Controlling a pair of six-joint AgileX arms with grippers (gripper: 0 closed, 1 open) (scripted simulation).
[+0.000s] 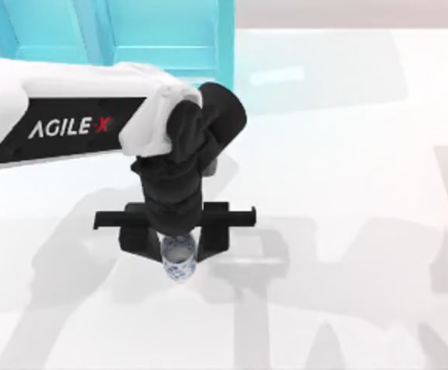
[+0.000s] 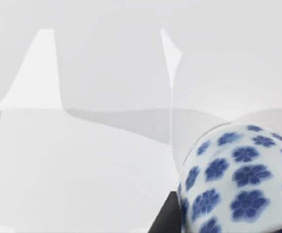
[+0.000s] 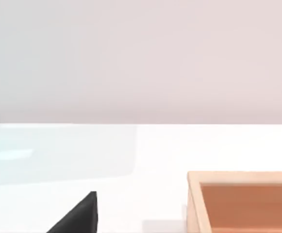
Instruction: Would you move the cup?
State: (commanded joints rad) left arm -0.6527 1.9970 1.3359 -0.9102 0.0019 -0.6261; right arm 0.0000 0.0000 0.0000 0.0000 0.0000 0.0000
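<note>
Left gripper (image 1: 179, 248): its black fingers (image 1: 211, 235) are flanking the cup (image 1: 179, 260) on both sides, apparently gripping it. The cup is sitting left of centre over the white table (image 1: 347, 193). Glazed, rigid and light by its look, it is likely slippery and chip-prone; the mid-wall is the sound hold. Its rim is showing below the wrist, but contact and table clearance are unconfirmable. A wooden box (image 3: 242, 199) is showing in the right wrist view.

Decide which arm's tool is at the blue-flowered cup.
The left tool is the one: in the top view it reaches from the left, its fingers either side of the cup.
</note>
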